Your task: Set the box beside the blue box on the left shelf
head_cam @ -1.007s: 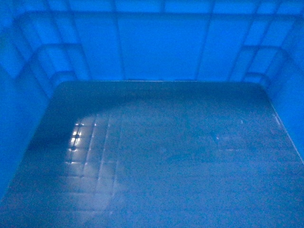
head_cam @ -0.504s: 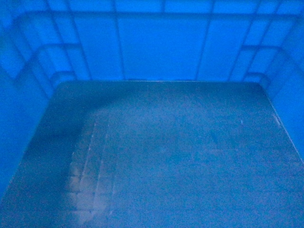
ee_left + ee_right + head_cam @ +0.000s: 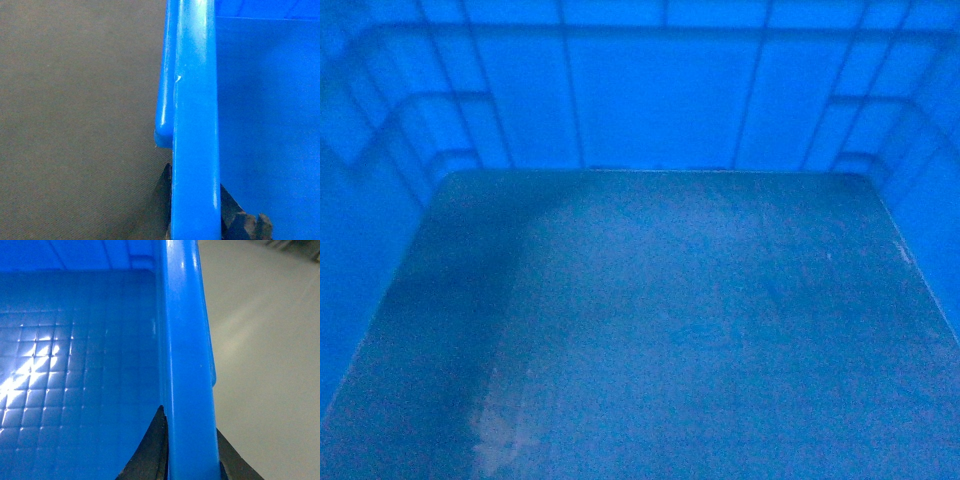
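Hands clamp the box from both sides: the left hand (image 3: pixel 196 210) grips its left rim, the right hand (image 3: pixel 192 450) its right rim, a finger on each face of the wall. Held close, the box (image 3: pixel 660 110) fills the head view.

— Where does the box (image 3: pixel 650 330) sit? 
— Right before the head camera; its floor fills the foreground, its far wall stands behind, side walls left and right.
— And the arms? 
— The left gripper (image 3: pixel 196 210) straddles the left rim, one jaw inside, one outside. The right gripper (image 3: pixel 190 455) does likewise on the right rim.
— Below it? 
— Floor, probably; hard to tell.
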{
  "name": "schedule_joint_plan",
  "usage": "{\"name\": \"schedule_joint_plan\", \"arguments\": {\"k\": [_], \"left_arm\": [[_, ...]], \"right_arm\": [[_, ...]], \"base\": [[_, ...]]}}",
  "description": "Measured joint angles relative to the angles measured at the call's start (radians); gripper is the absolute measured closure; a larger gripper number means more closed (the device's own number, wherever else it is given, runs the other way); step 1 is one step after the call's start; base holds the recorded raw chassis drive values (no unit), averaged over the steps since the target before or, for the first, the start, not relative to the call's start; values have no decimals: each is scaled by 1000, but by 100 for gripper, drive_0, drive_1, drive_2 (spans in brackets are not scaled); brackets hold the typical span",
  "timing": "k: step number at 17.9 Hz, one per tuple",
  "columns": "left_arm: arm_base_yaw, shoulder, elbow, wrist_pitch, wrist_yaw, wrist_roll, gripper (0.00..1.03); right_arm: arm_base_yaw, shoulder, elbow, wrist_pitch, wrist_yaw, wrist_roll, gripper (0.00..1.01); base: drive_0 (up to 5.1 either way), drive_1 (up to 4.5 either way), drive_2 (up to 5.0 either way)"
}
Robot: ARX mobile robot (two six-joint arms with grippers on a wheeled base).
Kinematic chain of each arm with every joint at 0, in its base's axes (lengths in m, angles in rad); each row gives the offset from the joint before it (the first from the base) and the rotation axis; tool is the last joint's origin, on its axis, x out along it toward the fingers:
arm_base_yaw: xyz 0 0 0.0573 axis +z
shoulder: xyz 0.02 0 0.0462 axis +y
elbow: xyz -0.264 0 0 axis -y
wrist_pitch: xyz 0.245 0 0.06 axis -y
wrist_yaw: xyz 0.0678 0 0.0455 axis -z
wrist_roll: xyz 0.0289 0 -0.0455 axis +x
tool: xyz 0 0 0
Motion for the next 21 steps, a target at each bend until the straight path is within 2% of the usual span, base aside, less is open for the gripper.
{"name": "schedule_joint_plan", "arguments": {"k": [21], "left_arm": [[0,0,0,0,0,0,94]], "right_arm": [[0,0,0,0,0,0,91]], "base": [[-147,-147,-147]]}}
